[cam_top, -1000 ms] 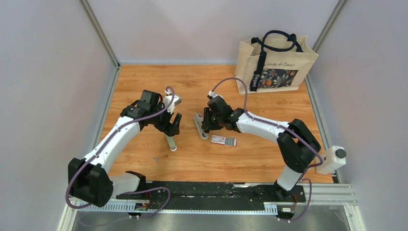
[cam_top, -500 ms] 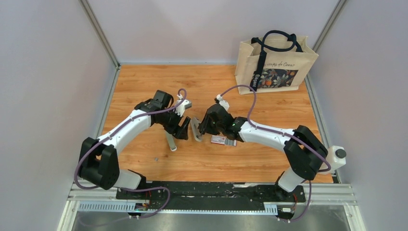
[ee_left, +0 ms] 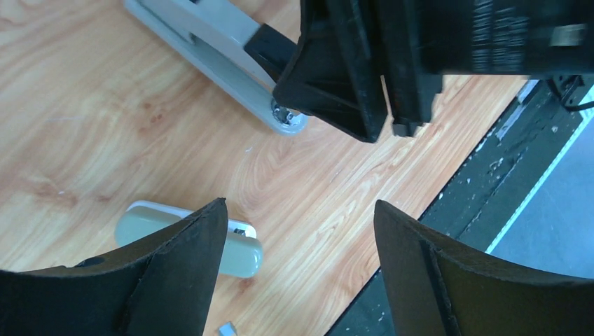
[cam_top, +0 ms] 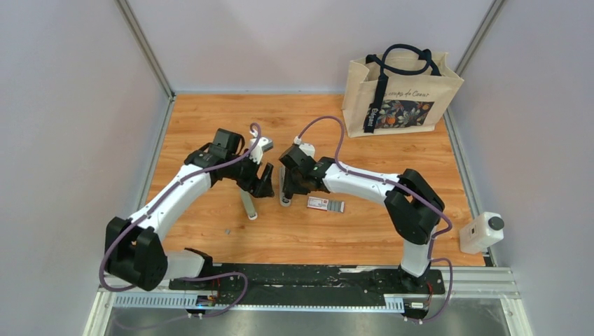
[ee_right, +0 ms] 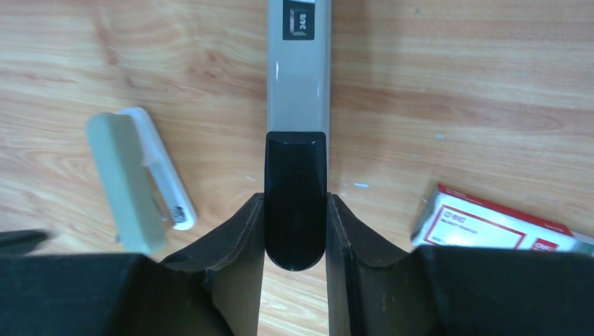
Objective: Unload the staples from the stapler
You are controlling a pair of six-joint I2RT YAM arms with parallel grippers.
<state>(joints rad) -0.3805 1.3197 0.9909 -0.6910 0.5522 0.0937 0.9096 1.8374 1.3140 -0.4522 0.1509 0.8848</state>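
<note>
Clamping the stapler (ee_right: 298, 84) by its black front end with the right tool (ee_right: 295, 204), flat on the worktop (ee_right: 455, 105). Hold firm; bring the spread-apart left tool (ee_left: 301, 217) squarely onto the free grey end, then pry slowly, without twisting.

Count on inspection recorded two robot arms, the left arm (cam_top: 171, 197) and the right arm (cam_top: 364, 180), with two grippers, the left gripper (ee_left: 300, 206) and the right gripper (ee_right: 295, 199). On the one table (cam_top: 308, 238) there were one stapler (cam_top: 284, 187), one smaller grey-and-white tool (cam_top: 249, 206), one red-and-white box (cam_top: 326, 204), one cloth bag (cam_top: 399, 91) and one tiny loose scrap (cam_top: 226, 229). One white device (cam_top: 482, 232) was also counted.
</note>
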